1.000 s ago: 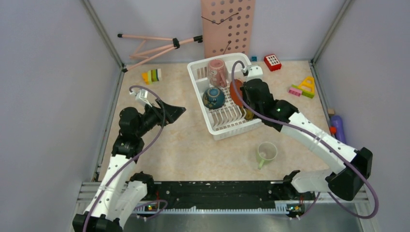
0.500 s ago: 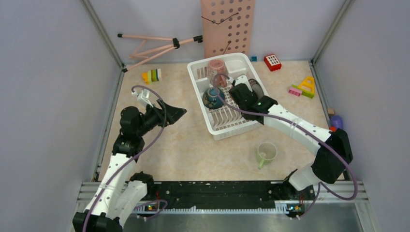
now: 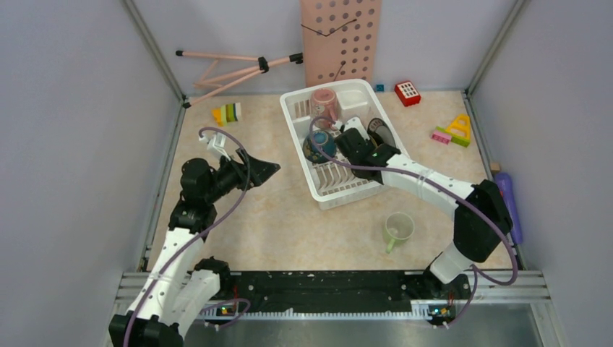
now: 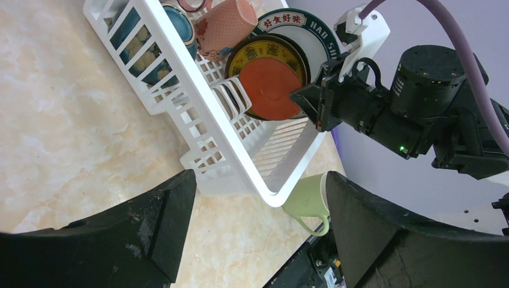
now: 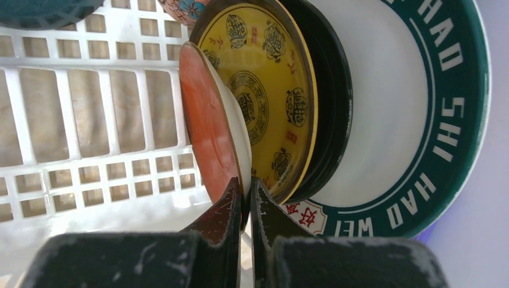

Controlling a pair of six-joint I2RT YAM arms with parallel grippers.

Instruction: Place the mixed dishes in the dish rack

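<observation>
The white dish rack (image 3: 296, 137) holds a pink mug (image 3: 325, 105) and a blue-outside bowl (image 3: 319, 145). My right gripper (image 5: 245, 191) is shut on the rim of the orange-red saucer (image 5: 207, 126), which stands on edge in the rack. Behind it stand a black plate with a yellow face (image 5: 267, 84) and the white plate with lettered rim (image 5: 432, 126). In the top view the right gripper (image 3: 348, 142) is over the rack's right side. The pale green mug (image 3: 398, 228) lies on the table near the rack. My left gripper (image 3: 264, 170) is open and empty, left of the rack.
A purple bottle (image 3: 507, 192) lies at the right wall. Toy blocks (image 3: 230, 113) lie at the back left, with others at the back right (image 3: 408, 92) and right (image 3: 455, 130). A pink pegboard (image 3: 341, 40) and a folded tripod (image 3: 231, 69) lean at the back.
My right gripper has come down at the rack's right side with the saucer, uncovering the lettered plate. The left arm has barely moved.
</observation>
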